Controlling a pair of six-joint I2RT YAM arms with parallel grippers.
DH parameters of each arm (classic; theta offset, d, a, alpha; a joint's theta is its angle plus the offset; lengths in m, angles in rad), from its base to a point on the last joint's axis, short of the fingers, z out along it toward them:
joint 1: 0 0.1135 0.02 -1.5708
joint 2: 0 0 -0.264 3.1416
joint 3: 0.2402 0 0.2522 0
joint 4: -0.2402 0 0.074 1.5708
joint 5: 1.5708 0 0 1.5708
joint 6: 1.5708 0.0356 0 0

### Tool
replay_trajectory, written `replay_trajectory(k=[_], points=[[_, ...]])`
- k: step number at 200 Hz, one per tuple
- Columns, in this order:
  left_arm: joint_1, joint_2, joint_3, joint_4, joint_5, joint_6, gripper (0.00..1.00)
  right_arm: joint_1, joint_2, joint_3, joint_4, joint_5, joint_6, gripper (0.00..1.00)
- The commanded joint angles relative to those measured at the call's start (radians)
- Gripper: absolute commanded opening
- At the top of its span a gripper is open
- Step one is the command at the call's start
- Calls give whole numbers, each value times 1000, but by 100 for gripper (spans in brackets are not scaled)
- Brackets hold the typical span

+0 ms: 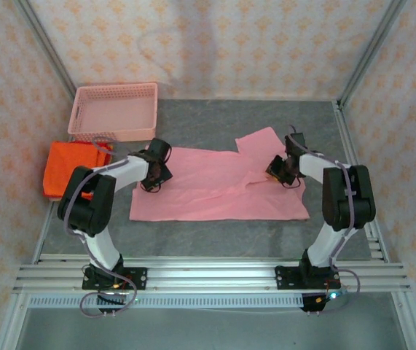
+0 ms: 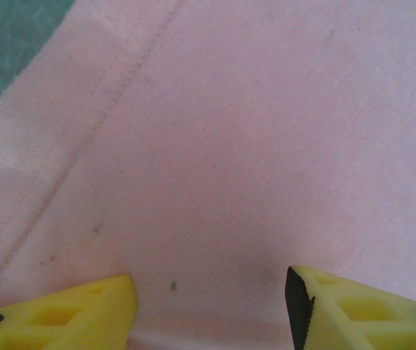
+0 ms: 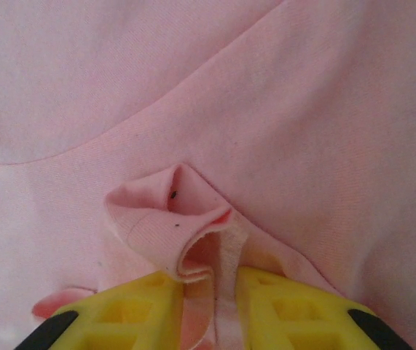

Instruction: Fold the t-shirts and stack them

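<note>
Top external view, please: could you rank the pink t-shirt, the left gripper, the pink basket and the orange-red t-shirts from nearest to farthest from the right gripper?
1. Pink t-shirt, centre: a fold is pinched by the right gripper.
2. Left gripper, over the shirt's left end.
3. Pink basket, far left corner.
4. Orange-red t-shirts, left edge, in front of the basket.

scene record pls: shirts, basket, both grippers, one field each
pink t-shirt: spread flat on the gray table, one sleeve out toward the back right
orange t-shirts: piled at the table's left edge, just in front of the basket
pink mesh basket: back left corner
left gripper: open, low over the pink t-shirt's left part, beside a seam
right gripper: shut on a bunched fold at the pink t-shirt's right side
</note>
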Motion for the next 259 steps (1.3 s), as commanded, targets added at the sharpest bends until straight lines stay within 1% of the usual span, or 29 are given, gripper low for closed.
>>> replay_trajectory(k=[1, 12, 18, 43, 67, 95, 108, 127, 168, 206, 224, 259], points=[[-22, -19, -45, -64, 11, -53, 60, -1, -21, -23, -56, -1, -31, 29], [-25, -43, -28, -73, 0, -53, 61, -1, -39, -7, -56, 4, -42, 31], [-26, -54, -10, -82, -10, -50, 64, -1, -48, 6, -56, 4, -49, 33], [-24, -57, 114, -155, -108, -7, 74, -1, -95, 54, -17, -2, -56, 46], [-20, 20, 277, -238, -227, 37, 78, 5, -122, 87, 23, -10, -54, 51], [-9, 142, 468, -327, -342, 86, 78, 22, -129, 109, 29, -26, -52, 52], [4, 208, 546, -359, -361, 99, 76, 29, -133, 105, 28, -28, -54, 53], [34, 276, 633, -379, -362, 106, 68, 34, -134, 87, 32, -26, -50, 53], [106, 400, 763, -406, -296, 107, 52, 35, -134, 58, 40, -23, -45, 53], [128, 479, 826, -410, -283, 127, 44, 36, -138, 69, 36, -19, -45, 53], [132, 501, 842, -415, -276, 126, 42, 36, -135, 75, 35, -20, -42, 53], [136, 519, 825, -403, -265, 122, 41, 33, -134, 77, 33, -19, -40, 53]])
